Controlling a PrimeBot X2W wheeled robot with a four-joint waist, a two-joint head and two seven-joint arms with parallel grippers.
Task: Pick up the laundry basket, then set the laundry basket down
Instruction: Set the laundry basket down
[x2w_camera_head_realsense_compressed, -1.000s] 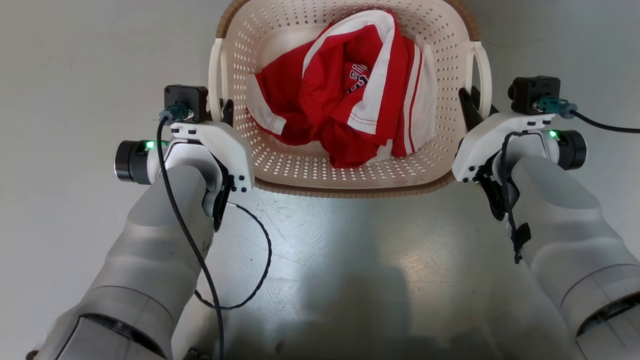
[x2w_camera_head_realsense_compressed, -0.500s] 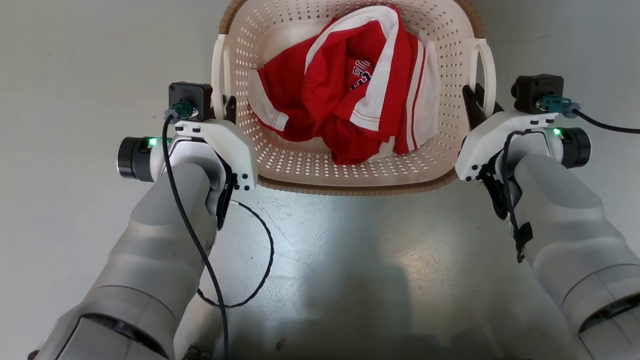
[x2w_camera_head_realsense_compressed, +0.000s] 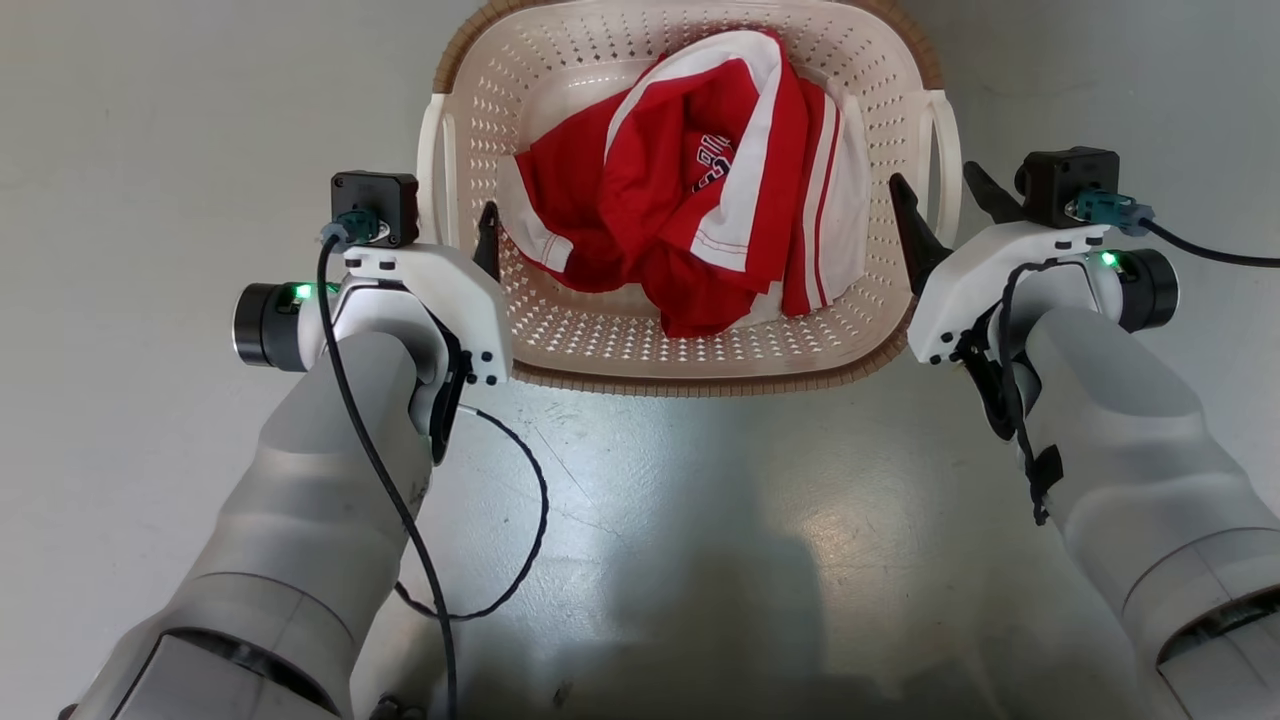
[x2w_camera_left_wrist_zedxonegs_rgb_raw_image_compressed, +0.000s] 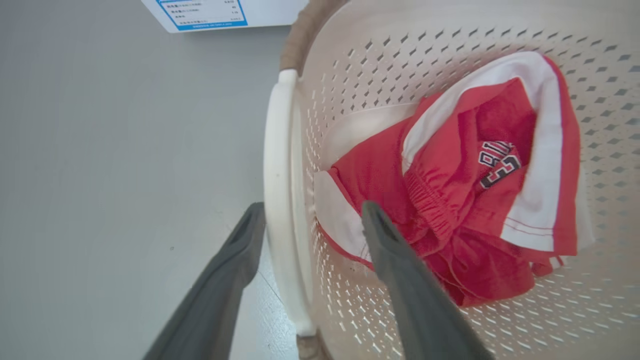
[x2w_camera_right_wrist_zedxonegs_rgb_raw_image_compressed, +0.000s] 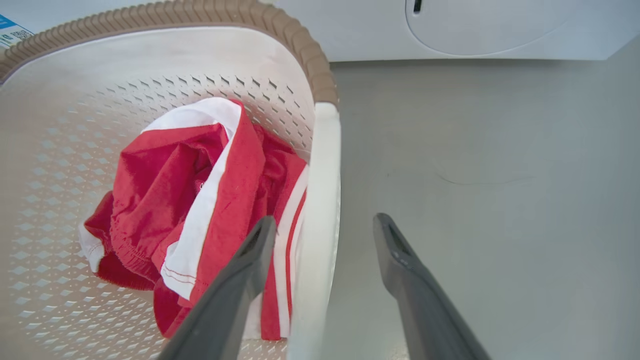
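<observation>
1. Laundry basket (x2w_camera_head_realsense_compressed: 600, 335): one, set between the two grippers.
2. White loop handles: two, one (x2w_camera_left_wrist_zedxonegs_rgb_raw_image_compressed: 277, 165) between the left gripper's (x2w_camera_left_wrist_zedxonegs_rgb_raw_image_compressed: 314, 207) fingers and one (x2w_camera_right_wrist_zedxonegs_rgb_raw_image_compressed: 320, 200) between the right gripper's (x2w_camera_right_wrist_zedxonegs_rgb_raw_image_compressed: 325, 221) fingers.
3. Red-and-white clothing (x2w_camera_head_realsense_compressed: 680, 210): one heap, on the inner side of each gripper; whether it is one garment or more cannot be told.
4. Grippers: two, each with two dark fingers (x2w_camera_left_wrist_zedxonegs_rgb_raw_image_compressed: 400, 270), four in all.
5. White appliance (x2w_camera_right_wrist_zedxonegs_rgb_raw_image_compressed: 475, 25): one, beyond the right gripper's fingertips.
6. Blue-bordered label (x2w_camera_left_wrist_zedxonegs_rgb_raw_image_compressed: 200, 12): one, beyond the left gripper's fingertips.

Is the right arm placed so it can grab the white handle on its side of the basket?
Probably yes: the right gripper is open, its fingers straddling the white handle of the laundry basket, one inside, one outside, nothing blocking.
</observation>
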